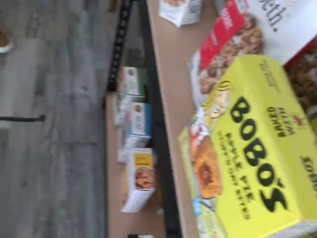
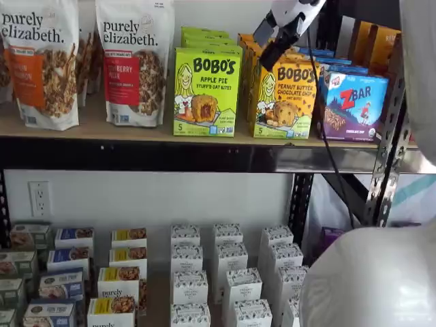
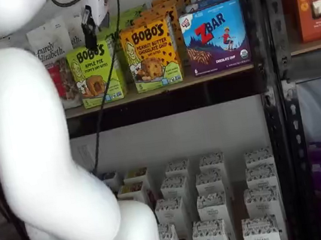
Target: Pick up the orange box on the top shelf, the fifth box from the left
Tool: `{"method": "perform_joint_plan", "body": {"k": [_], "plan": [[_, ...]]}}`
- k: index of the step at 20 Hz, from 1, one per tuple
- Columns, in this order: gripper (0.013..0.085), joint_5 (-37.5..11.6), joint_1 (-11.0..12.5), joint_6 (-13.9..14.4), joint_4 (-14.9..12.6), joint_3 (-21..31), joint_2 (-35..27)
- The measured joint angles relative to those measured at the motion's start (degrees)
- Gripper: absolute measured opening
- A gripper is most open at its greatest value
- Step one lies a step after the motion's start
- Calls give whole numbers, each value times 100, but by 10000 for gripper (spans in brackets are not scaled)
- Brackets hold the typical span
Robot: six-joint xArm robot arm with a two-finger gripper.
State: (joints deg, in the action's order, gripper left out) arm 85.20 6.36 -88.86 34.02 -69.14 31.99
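Observation:
The orange box (image 2: 289, 102), a yellow-orange Bobo's Peanut Butter Chocolate Chip carton, stands upright at the front of the top shelf (image 2: 170, 157), between a lime-green Bobo's Apple Pie box (image 2: 206, 92) and a blue ZBar box (image 2: 354, 105). It shows in both shelf views (image 3: 152, 55). My gripper (image 2: 269, 51) hangs from above, out in front of the shelf (image 3: 163, 98), near the orange box's upper left corner and not touching it. In a shelf view its black fingers (image 3: 89, 31) show side-on, with no clear gap. The wrist view shows the lime-green box (image 1: 252, 148), not the orange one.
Purely Elizabeth bags (image 2: 136, 61) stand left of the lime-green box. More cartons are stacked behind the front row. Small white boxes (image 2: 228, 272) fill the lower level. Black uprights (image 2: 385, 143) stand at the right. My white arm (image 3: 31, 145) blocks the left of a shelf view.

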Motion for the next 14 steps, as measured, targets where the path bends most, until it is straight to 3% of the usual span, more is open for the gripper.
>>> {"method": "perform_joint_plan", "body": {"k": [7, 14], "plan": [[850, -871, -261, 75, -427, 280, 138], [850, -1475, -218, -124, -571, 417, 16]]}}
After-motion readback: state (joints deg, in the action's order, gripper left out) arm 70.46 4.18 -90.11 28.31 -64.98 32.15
